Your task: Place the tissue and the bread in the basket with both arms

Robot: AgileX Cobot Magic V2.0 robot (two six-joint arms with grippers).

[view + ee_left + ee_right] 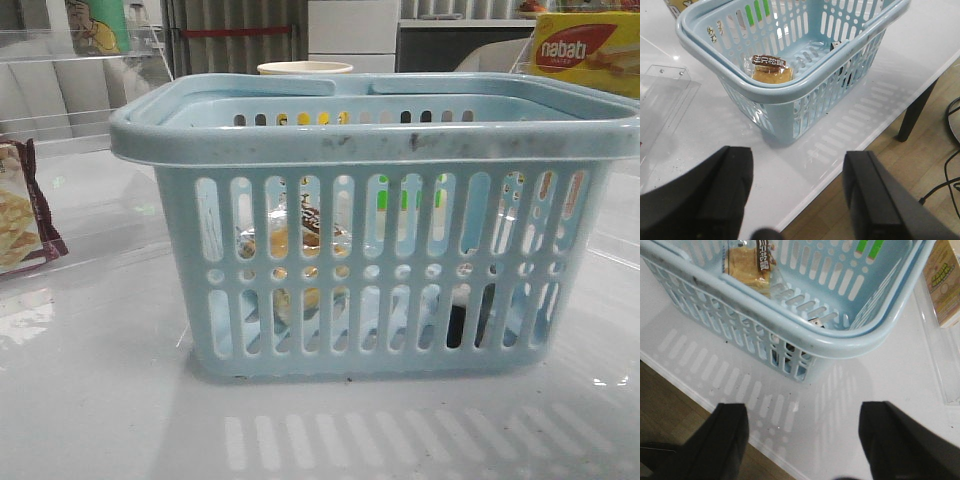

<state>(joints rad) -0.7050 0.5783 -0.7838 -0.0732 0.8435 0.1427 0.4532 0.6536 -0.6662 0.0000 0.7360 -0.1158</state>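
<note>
The light-blue basket [370, 140] stands in the middle of the white table. The bread [300, 235], golden-brown in a clear bag with a dark label, lies inside it on the floor; it also shows in the left wrist view [771, 70] and the right wrist view [752, 262]. The tissue [468, 318], a small white and black pack, lies inside against the near wall [836, 46] [816, 321]. My left gripper [797, 195] is open and empty above the table's edge, apart from the basket [790, 95]. My right gripper [802, 440] is open and empty, short of the basket's corner [840, 347]. Neither gripper shows in the front view.
A maroon-edged cracker packet [20, 210] lies at the left. A yellow nabati box [585, 50] stands at the back right and a cream cup [305, 68] behind the basket. A clear acrylic stand [662, 100] lies beside the basket. The table's front edge [840, 172] borders wooden floor.
</note>
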